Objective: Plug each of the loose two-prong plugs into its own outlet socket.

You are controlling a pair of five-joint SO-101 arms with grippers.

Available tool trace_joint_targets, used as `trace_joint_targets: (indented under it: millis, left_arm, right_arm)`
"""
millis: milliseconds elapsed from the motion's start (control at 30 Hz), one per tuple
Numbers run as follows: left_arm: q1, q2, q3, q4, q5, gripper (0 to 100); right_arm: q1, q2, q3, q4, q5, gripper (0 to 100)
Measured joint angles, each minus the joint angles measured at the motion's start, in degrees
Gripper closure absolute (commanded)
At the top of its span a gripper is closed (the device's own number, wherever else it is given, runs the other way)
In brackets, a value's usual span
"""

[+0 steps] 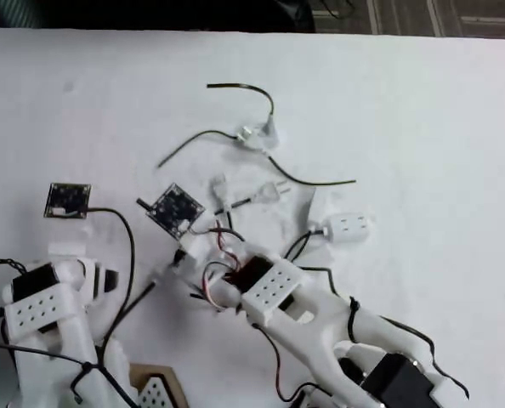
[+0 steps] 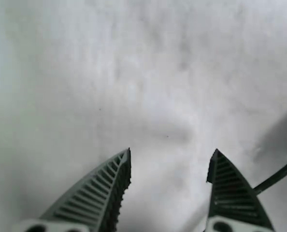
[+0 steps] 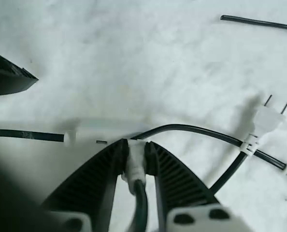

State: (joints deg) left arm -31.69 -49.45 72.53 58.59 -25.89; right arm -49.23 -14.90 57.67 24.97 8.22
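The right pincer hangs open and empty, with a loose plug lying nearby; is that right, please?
Not quite: the right wrist view shows the right pincer shut on a white plug, not open and empty. A loose plug does lie nearby.

One white two-prong plug [image 3: 135, 162] sat clamped in the right jaws. A second plug [image 3: 270, 117] lay flat nearby, prongs bare. The white outlet socket [image 1: 348, 226] rested mid-surface.

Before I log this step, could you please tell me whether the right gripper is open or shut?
Shut: the right gripper pinches a white plug from both sides, with no gap showing.
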Motion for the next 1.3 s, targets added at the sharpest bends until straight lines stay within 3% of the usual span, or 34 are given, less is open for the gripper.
trace_joint_targets:
  millis: [567,1000,1300]
  left_arm:
    - [0.0,0.0,0.0,0.0,0.0,74]
    - [0.0,0.0,0.0,0.0,0.0,74]
    - [0.0,0.0,0.0,0.0,0.0,74]
  right_arm:
    - [0.3,0.1,-5.5,12.8,0.0,98.1]
    - [-0.1,1.1,-4.8,5.5,0.0,98.2]
    - [-0.2,11.3,-10.8,1.7,0.0,98.2]
